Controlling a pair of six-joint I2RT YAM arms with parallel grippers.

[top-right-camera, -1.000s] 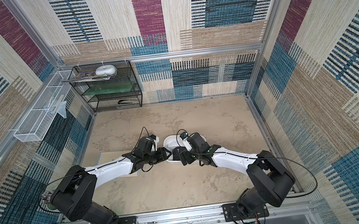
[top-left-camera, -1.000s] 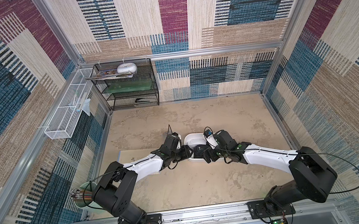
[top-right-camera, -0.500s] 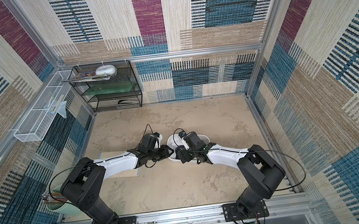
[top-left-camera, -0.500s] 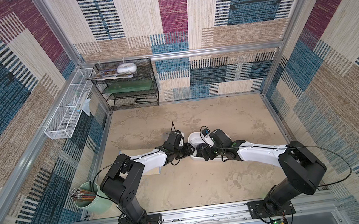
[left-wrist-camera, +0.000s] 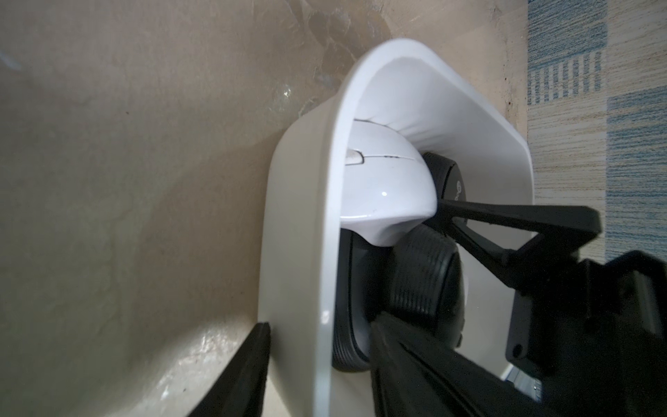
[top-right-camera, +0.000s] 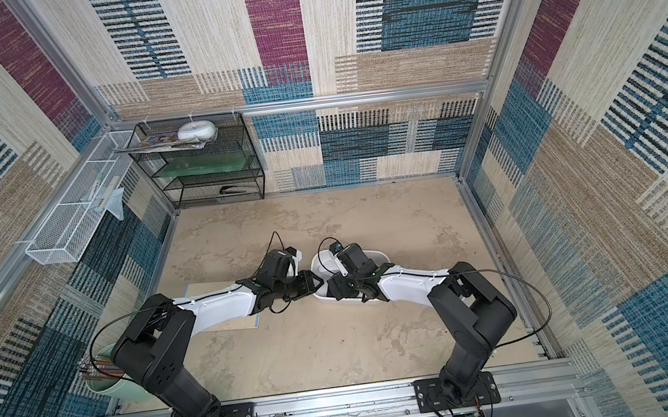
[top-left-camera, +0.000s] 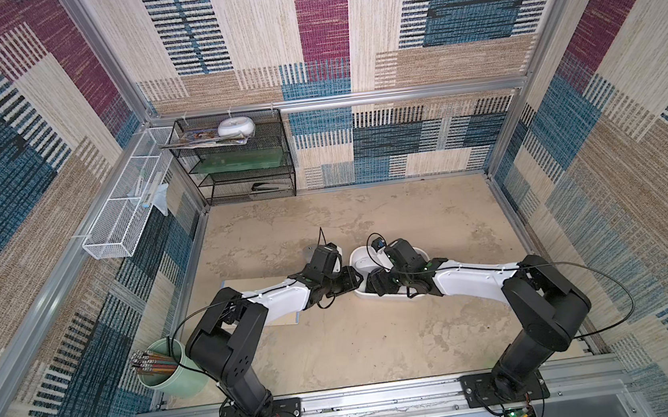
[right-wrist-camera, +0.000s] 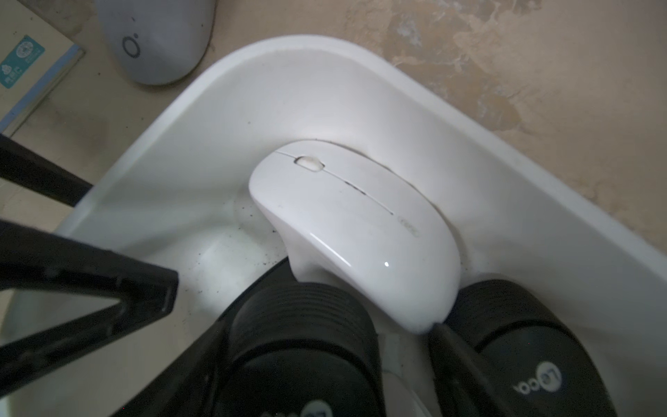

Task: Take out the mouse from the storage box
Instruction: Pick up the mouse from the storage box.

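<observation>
Seen from overhead, both top views give me mostly arms: they meet above the storage box (top-left-camera: 357,259) (top-right-camera: 321,263) in the middle of the desk (top-left-camera: 378,339) and hide most of its contents. The wrist views fill that in. A white mouse (right-wrist-camera: 353,224) (left-wrist-camera: 386,187) lies tilted inside the tub against its wall, tail end propped on two black mice (right-wrist-camera: 299,325). A grey mouse (right-wrist-camera: 155,39) lies out on the desk just beyond the rim. The left pincer (left-wrist-camera: 321,321) straddles the tub's wall, one finger outside and one inside, not clamped on it. The right pincer (right-wrist-camera: 305,307) stands apart, holding nothing, with one finger touching the white mouse's tail. Both arms stretch low from the near edge, forearms angled inward, wrists turned toward each other.
</observation>
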